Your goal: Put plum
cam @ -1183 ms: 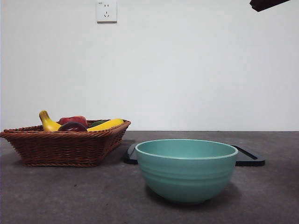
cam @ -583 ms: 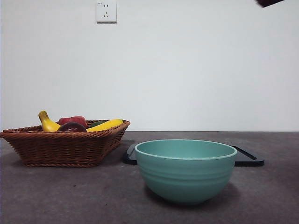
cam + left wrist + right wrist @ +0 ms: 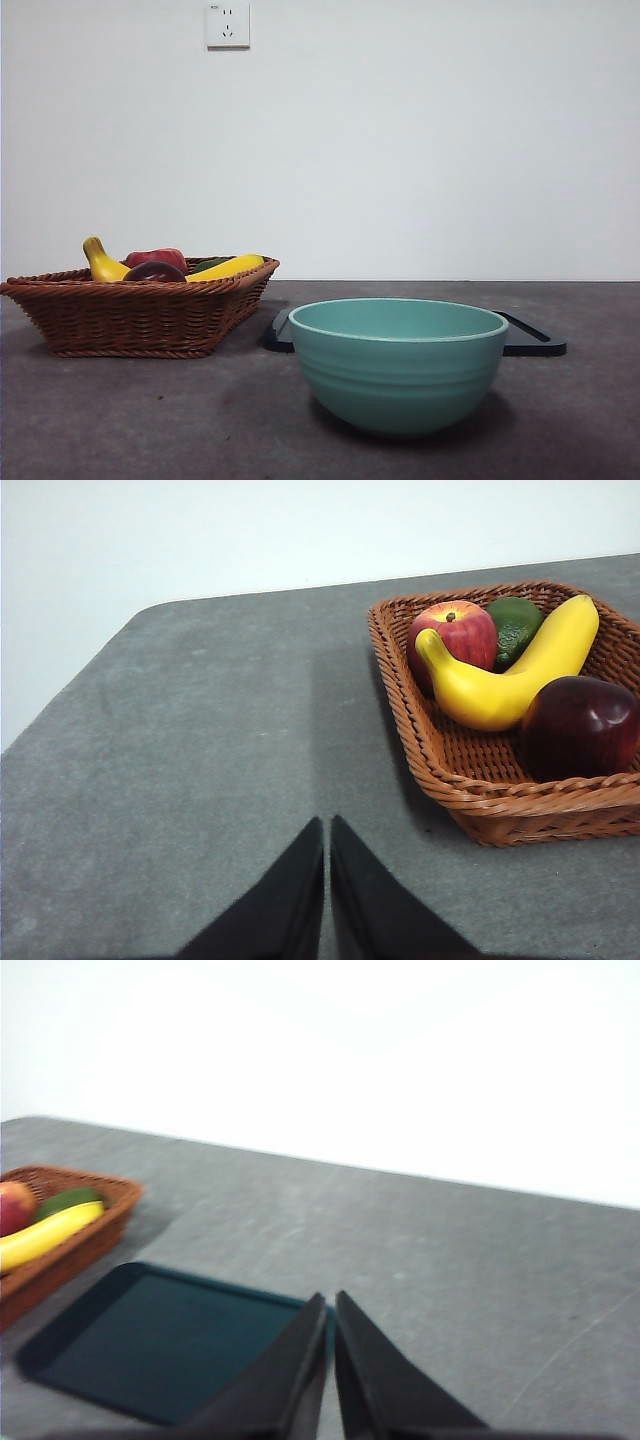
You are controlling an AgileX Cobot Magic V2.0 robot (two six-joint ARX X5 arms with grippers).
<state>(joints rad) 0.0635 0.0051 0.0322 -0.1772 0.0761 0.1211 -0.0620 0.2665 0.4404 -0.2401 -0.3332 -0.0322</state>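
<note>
The dark maroon plum (image 3: 580, 727) lies in the wicker basket (image 3: 470, 785), beside a yellow banana (image 3: 510, 675), a red apple (image 3: 452, 635) and a green fruit (image 3: 515, 625). In the front view the plum (image 3: 155, 271) peeks over the basket's rim (image 3: 140, 310) at the left. The teal bowl (image 3: 398, 362) stands in front, right of the middle. My left gripper (image 3: 327, 828) is shut and empty over the table, apart from the basket. My right gripper (image 3: 331, 1305) is shut and empty high above the table, short of the dark tray (image 3: 160, 1340).
The dark tray (image 3: 530, 340) lies flat behind the bowl. A wall socket (image 3: 228, 24) is on the white wall behind. Bare grey table lies around the basket and the bowl.
The dark arm tip at the top right corner of the front view has risen out of the picture. The basket, the fruit and the bowl have not moved.
</note>
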